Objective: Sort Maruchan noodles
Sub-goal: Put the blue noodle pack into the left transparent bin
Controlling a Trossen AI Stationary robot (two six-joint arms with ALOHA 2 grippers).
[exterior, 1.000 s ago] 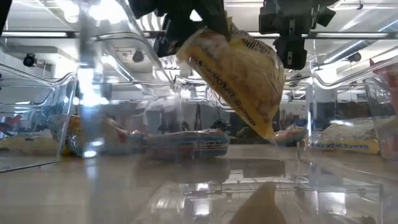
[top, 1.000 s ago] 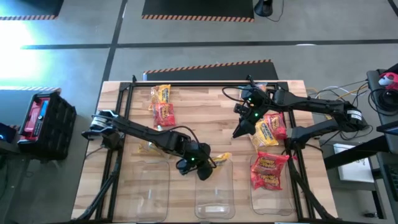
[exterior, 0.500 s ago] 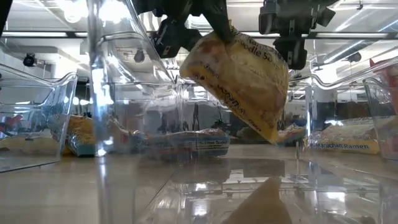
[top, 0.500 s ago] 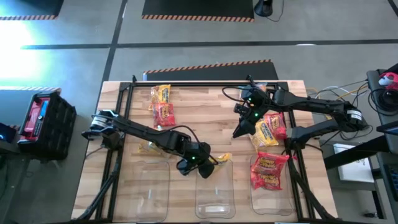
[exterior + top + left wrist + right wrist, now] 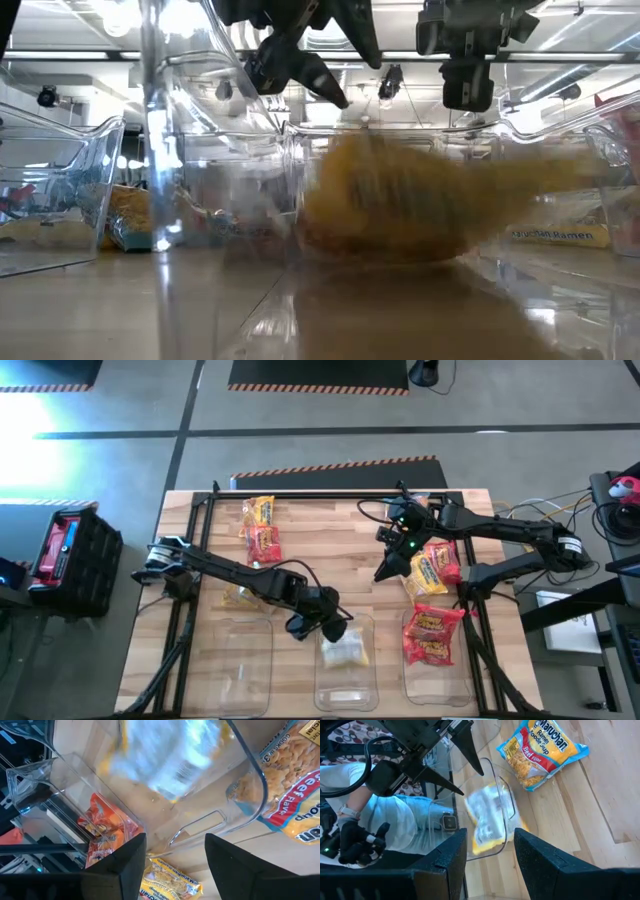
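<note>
the left tool [image 5: 335, 628] hangs over the far rim of the middle clear rectangular plastic bin [image 5: 345, 695], its two dark fingers [image 5: 330, 88] partly open with nothing between them. just below and in front of that tool, a yellow crinkly plastic noodle packet [image 5: 345, 650] shows as a blur inside the middle bin; in the low view the same packet [image 5: 400, 205] is a smeared yellow shape near the bin floor, apart from the fingers above it.

the right tool [image 5: 385, 568] hovers over the wooden worktop [image 5: 330, 525] well apart from the left one, fingers set at a narrow gap, holding nothing. near the left tool lies a yellow and blue noodle packet with a red band [image 5: 432, 568]. nearer the front edge, the right clear plastic bin [image 5: 440, 680] holds red noodle packets [image 5: 432, 632].

far behind the left tool, toward the worktop's back, a yellow packet [image 5: 259, 511] and a red packet [image 5: 266, 544] lie touching. another yellow packet [image 5: 240, 597] lies under the left arm, next to the left clear bin [image 5: 240, 670].
</note>
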